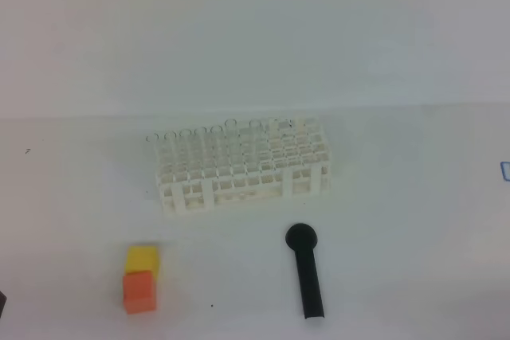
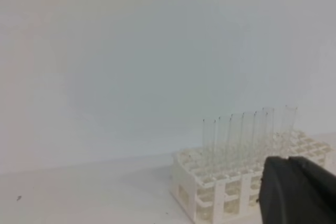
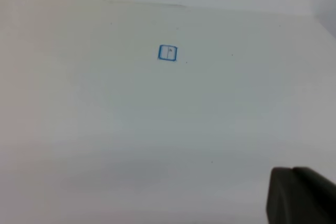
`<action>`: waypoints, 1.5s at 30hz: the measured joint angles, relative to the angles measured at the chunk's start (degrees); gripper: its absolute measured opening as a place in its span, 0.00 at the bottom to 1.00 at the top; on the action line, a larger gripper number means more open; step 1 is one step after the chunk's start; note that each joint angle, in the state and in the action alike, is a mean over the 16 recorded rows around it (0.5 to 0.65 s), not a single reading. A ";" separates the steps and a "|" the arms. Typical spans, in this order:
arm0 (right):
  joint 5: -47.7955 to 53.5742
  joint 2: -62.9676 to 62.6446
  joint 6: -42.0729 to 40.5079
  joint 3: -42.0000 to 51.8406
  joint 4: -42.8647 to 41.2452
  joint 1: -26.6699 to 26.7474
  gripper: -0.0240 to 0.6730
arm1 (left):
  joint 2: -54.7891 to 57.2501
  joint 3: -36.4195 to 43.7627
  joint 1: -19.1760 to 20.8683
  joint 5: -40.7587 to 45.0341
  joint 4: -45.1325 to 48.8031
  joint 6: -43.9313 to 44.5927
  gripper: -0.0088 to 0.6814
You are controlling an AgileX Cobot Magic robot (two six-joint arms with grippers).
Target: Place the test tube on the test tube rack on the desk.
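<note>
White matt desk point(image 1: 398, 220) below a plain pale wall, carrying four items. Test tube rack point(image 1: 243, 166): white lattice of square holes, standing mid-desk toward the back, with a row of clear glass test tubes point(image 1: 232, 127) upright along its far edge, their round rims faint against the wall. Black club-shaped object point(image 1: 307, 270): round head toward the rack, handle running to the near edge, lying in front of the rack's right half and apart from it. Yellow block point(image 1: 143, 259) and orange block point(image 1: 139, 291): touching, at front left, well apart from the rack. Small blue-outlined square mark point(image 3: 167, 53) on the desk, seen whole in the right wrist view; only a blue sliver shows at the right edge of the high view. Left wrist view alone shows the tubes side-on, standing tall above the rack point(image 2: 231, 182), with the dark left gripper point(image 2: 299, 192) at lower right, near the rack's corner, jaws together and empty. Right gripper point(image 3: 302, 195), dark bulk at lower right of its view, likewise closed on nothing, over bare desk, rack out of its sight. Only a dark tip of the left gripper appears in the high view, at the lower left edge.
</note>
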 joint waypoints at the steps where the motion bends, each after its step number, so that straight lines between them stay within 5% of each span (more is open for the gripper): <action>1: 0.00 0.00 0.00 0.00 0.00 0.00 0.03 | 0.00 0.00 0.00 -0.22 -0.01 0.03 0.01; 8: 0.00 0.00 0.00 0.00 0.00 0.00 0.03 | 0.00 0.00 0.00 -2.70 0.21 -0.73 0.01; 13: 0.00 0.00 0.00 0.00 0.00 0.00 0.03 | 0.00 -0.16 0.00 -2.61 8.48 -11.66 0.01; 25: 0.00 0.00 0.02 0.00 -0.07 0.00 0.03 | -0.01 -0.91 0.04 11.45 75.56 -86.10 0.01; 29: 0.00 0.00 0.03 0.00 -0.09 0.00 0.03 | -0.04 -0.72 0.07 16.47 93.75 -102.92 0.01; 34: 0.00 0.00 0.04 0.00 -0.10 0.00 0.03 | -0.07 -0.22 0.11 20.63 102.57 -108.08 0.01; 45: 0.00 0.00 0.04 0.00 -0.10 0.00 0.03 | -0.10 0.05 0.11 22.43 103.44 -102.51 0.01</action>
